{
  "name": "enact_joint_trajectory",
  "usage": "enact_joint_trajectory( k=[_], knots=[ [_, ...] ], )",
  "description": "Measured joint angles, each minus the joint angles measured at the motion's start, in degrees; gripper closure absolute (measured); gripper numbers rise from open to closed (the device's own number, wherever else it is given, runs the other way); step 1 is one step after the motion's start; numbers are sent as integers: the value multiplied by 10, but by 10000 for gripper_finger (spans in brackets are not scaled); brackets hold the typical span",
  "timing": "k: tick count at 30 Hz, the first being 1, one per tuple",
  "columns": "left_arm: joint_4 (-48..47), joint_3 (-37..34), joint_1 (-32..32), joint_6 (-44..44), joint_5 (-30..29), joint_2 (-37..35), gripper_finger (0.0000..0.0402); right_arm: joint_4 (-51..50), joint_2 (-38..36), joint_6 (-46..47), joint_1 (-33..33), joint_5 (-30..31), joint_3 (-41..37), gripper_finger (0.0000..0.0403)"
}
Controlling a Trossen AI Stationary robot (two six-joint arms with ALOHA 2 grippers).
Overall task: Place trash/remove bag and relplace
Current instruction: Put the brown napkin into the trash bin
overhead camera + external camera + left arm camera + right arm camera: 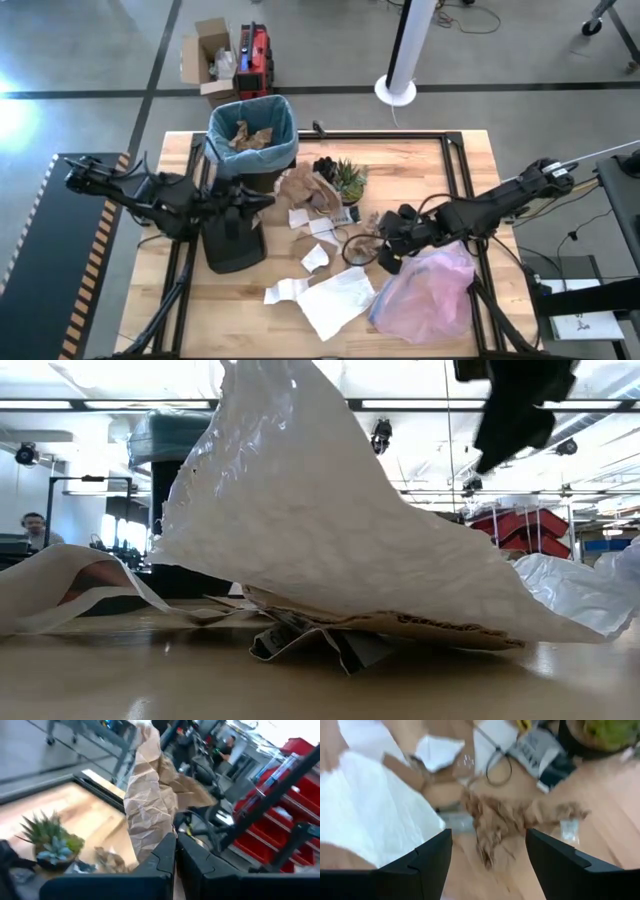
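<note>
The bin's light blue liner (250, 130) stands at the table's far left with brown paper inside. My left gripper (268, 200) is beside the bin, shut on a crumpled brown paper piece (305, 188); the left wrist view shows the paper (150, 795) too. My right gripper (385, 245) hangs open at mid-table. In the right wrist view its fingers (432, 862) stand on either side of a small brown scrap (502, 822) lying on the wood, apart from it. White sheets (335, 298) lie near the front edge, and one (320, 510) fills the low view. My left gripper pinches the brown paper piece between its two shut fingers (165, 855), on the end nearest the bin (157, 835). The fingers come about level from the table's left. The crumpled paper stretches out past the fingertips toward the plant; whether its far end rests on the table I cannot tell.
A small green potted plant (347, 178) stands just beyond the held paper. A pinkish plastic bag (425, 290) lies at the front right, under my right arm. A black cable loop (358, 248) and small white scraps (315, 255) crowd mid-table.
</note>
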Motion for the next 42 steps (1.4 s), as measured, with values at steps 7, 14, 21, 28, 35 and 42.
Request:
enact_joint_trajectory(
  k=[7, 14, 21, 28, 35, 42],
  knots=[
    [-21, 0, 21, 8, -163, -47, 401, 21, 9, -20, 0, 30, 33, 176],
    [-52, 0, 83, 8, -311, -73, 401, 200, 25, -73, -3, 35, 37, 170],
    [-108, 0, 145, -15, -344, -59, 385, 239, 38, -75, -4, 34, 37, 155],
    [-131, 0, 167, -22, -308, -36, 308, 245, 45, -68, -2, 30, 46, 146],
    [-135, 1, 169, -22, -272, -63, 214, 212, 45, -65, -2, 27, 46, 139],
    [-122, 21, 167, 6, -24, -81, 157, 81, 67, -65, -2, 12, 28, 154]
  ],
)
